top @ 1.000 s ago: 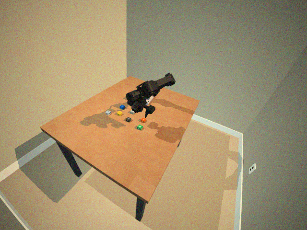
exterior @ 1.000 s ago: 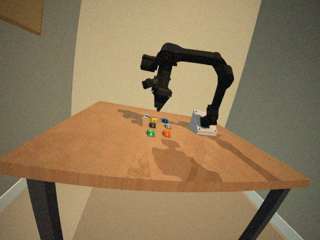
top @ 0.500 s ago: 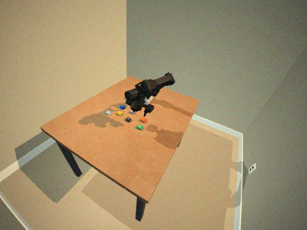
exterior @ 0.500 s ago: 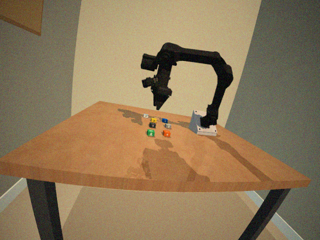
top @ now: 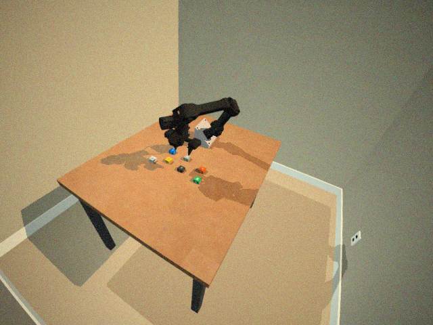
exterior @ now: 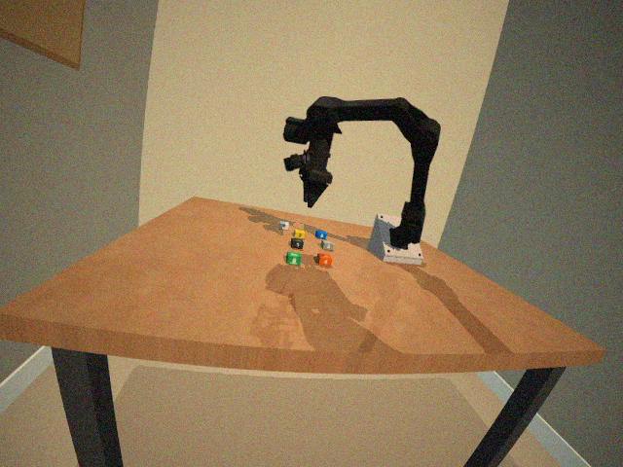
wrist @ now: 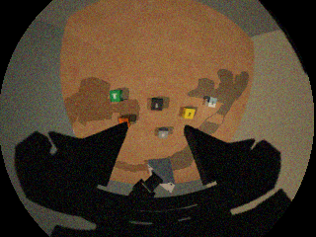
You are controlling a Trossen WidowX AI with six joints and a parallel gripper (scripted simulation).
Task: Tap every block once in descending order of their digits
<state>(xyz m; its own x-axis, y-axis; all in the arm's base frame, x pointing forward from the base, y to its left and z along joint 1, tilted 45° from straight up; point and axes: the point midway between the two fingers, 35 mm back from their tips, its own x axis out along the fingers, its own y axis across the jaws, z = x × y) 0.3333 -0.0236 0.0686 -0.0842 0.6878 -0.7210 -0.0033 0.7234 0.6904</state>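
- Seven small blocks sit on the wooden table (exterior: 151, 302), in two short rows running away from the exterior camera.
- Nearest that camera are the green block (exterior: 293, 258) and, beside it toward the arm's base, the orange block (exterior: 324, 260); the orange one seems to show a 4, though the digits are too small to read surely.
- Behind them come the black block (exterior: 297, 243) and the gray block (exterior: 327, 245), apart from one another.
- Farther back lie the yellow block (exterior: 299, 233) and the blue block (exterior: 320, 233).
- One white block (exterior: 284, 225) lies farthest from the camera, off to the side away from the base.
- High above the far blocks hangs the gripper (exterior: 311, 199), tips pointing down, well clear of every block.
- Its jaws stand wide apart with nothing between them; the wrist view shows the two dark fingers spread, with the gray block (wrist: 162, 132) on the table in the gap below.
- At the table's far side stands the arm's pale base (exterior: 394, 246).
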